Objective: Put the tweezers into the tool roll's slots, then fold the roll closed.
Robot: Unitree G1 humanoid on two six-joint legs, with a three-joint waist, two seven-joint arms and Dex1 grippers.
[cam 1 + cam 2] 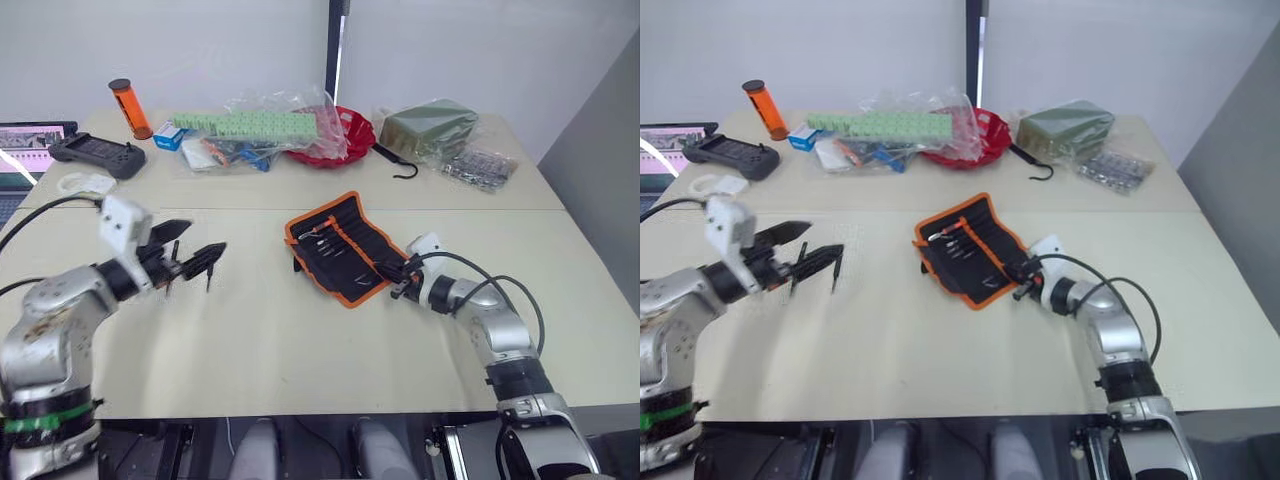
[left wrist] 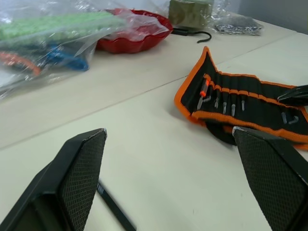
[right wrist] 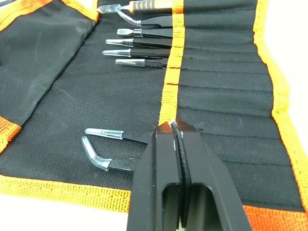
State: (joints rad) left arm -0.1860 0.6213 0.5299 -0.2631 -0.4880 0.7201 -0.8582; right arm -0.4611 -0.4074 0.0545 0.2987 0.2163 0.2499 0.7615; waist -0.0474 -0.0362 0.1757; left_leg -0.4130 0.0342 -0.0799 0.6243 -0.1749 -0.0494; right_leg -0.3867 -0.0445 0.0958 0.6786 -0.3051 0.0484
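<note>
The tool roll [image 1: 338, 248] lies unfolded at the table's middle, black with orange binding. Several tweezers [image 3: 139, 41] sit in its upper slots [image 3: 216, 53], clear-capped tips showing. Two more tweezers [image 3: 103, 133] poke out of lower slots, right beside my right gripper [image 3: 175, 127]. That gripper [image 1: 400, 277] is shut, its tip resting on the roll's orange middle strip; I cannot tell if it pinches anything. My left gripper [image 1: 207, 238] hovers open well left of the roll. Loose tweezers lie on the table under its fingers [image 2: 82, 168].
Along the back stand a red bowl [image 1: 345, 135], a plastic bag of green and blue items [image 1: 250, 130], an olive-green bag [image 1: 430, 125] with a black hook [image 1: 400, 165], and a bag of small parts [image 1: 480, 165]. An orange tube [image 1: 130, 108], a controller [image 1: 95, 152] and a laptop [image 1: 25, 150] sit far left.
</note>
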